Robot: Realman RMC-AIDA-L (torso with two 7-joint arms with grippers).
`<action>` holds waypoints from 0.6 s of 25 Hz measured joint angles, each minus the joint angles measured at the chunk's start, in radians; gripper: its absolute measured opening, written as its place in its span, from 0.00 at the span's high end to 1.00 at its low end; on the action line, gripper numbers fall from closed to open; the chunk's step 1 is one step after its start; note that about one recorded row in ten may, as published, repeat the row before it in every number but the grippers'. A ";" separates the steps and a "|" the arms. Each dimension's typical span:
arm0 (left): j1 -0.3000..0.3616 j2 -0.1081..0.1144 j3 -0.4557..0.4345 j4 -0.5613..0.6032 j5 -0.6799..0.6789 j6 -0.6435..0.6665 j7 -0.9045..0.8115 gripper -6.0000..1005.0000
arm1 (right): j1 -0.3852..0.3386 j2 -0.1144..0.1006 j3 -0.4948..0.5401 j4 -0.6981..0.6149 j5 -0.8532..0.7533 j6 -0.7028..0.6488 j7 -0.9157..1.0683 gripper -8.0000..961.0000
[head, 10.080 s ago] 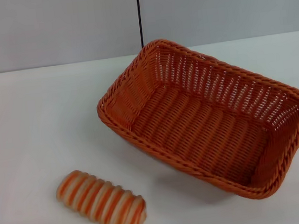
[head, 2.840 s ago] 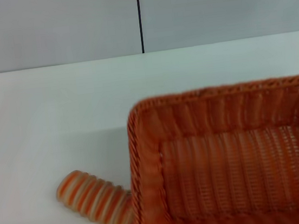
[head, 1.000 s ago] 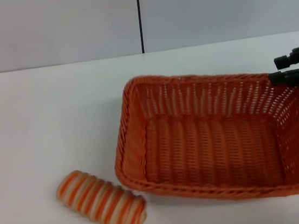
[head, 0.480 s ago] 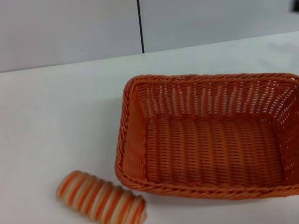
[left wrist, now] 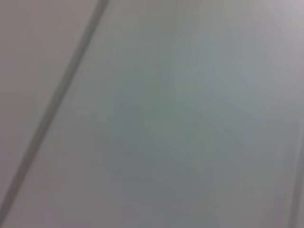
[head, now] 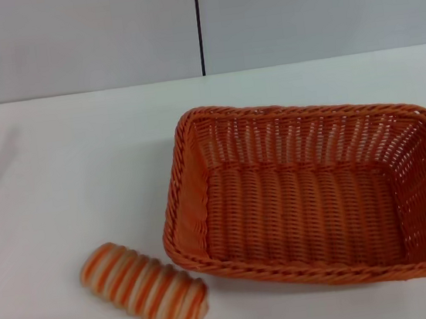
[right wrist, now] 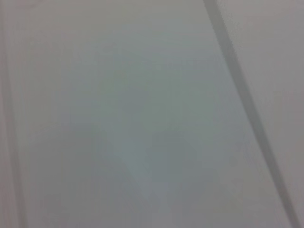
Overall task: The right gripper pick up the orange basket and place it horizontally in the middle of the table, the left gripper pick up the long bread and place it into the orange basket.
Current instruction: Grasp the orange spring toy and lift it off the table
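The white desk [head: 61,186] filled the head view, and on it the orange basket [head: 310,194] sat upright right of centre, its long sides running across the view and its inside empty. The striped bread [head: 145,288] lay on the desk just off the basket's near left corner, apart from it. The left hand was open; the right hand did not appear in any view, so its state could not be told.

Before you: one plain white tabletop [head: 66,170]. On it you have two items. Orange basket [head: 310,194], rectangular, woven, upright, long side running across, toward your right of centre. Long bread [head: 145,288], striped orange and cream, lying diagonally near the front, just beside the basket's left front corner, apart from it.
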 joint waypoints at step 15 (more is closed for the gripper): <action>-0.120 0.145 0.127 0.467 0.513 0.166 -0.482 0.22 | -0.079 -0.001 0.241 0.105 0.003 -0.026 -0.018 0.40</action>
